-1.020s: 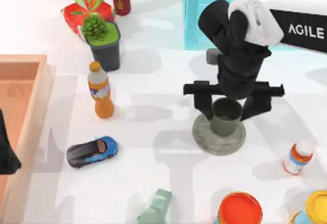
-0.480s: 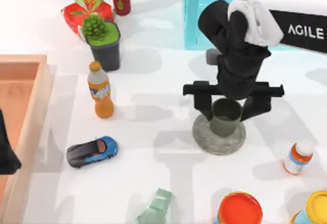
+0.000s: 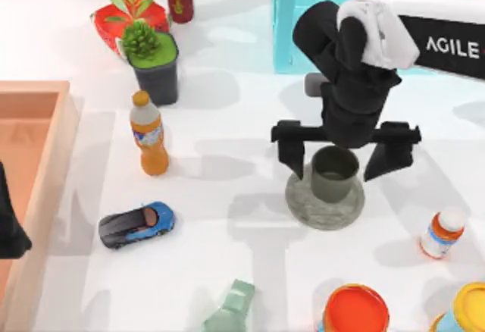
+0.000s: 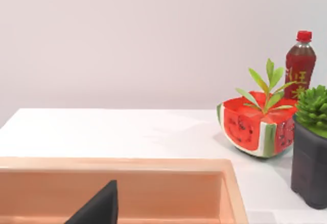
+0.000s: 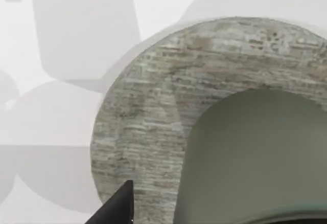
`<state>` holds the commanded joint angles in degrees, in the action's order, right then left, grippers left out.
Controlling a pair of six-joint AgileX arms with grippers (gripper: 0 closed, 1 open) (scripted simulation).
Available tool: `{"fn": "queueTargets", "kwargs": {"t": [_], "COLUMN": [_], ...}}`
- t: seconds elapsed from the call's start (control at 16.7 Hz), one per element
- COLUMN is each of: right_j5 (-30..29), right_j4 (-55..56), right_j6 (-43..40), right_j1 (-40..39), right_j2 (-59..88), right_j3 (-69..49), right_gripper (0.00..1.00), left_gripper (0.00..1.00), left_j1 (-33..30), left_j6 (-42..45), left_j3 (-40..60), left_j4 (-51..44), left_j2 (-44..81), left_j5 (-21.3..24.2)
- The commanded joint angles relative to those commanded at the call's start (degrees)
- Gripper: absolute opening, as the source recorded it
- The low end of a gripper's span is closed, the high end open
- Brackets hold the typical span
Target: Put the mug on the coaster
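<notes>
The grey-green mug (image 3: pixel 335 174) stands upright on the mottled grey coaster (image 3: pixel 322 212), right of the table's centre. My right gripper (image 3: pixel 339 167) hangs over it, open, with one finger on each side of the mug and a gap to its wall. The right wrist view looks down on the mug (image 5: pixel 255 157), the coaster (image 5: pixel 148 121) and one dark fingertip (image 5: pixel 117 209). My left arm (image 3: pixel 7 222) is parked at the left edge over the wooden tray.
Wooden tray (image 3: pixel 53 131) at left. An orange bottle (image 3: pixel 149 135), toy car (image 3: pixel 137 224) and potted plant (image 3: pixel 154 63) stand left of centre. A small white bottle (image 3: pixel 442 233), orange-topped container (image 3: pixel 356 311) and yellow-topped container (image 3: pixel 466 309) sit front right. Green carton (image 3: pixel 231 309) in front.
The right gripper's fingers have spread apart and let go of the mug, which stays on the coaster. The left arm has not moved.
</notes>
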<state>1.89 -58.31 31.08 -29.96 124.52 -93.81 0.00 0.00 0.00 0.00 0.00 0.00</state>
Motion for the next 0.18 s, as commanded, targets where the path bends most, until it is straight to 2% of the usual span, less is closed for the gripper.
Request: {"fn": "queueTargets", "kwargs": {"t": [0.18], "right_j5": [0.0], "right_j4": [0.0], "right_j6": [0.0], "right_j1": [0.0], "right_j2": [0.0], "right_j3": [0.0], "right_gripper": [1.00], "left_gripper": [1.00], "left_j1": [0.0], "left_j6": [0.0], "left_j3": [0.0], "left_j4": [0.0], "left_j2": [0.0], "left_j5": [0.0]}}
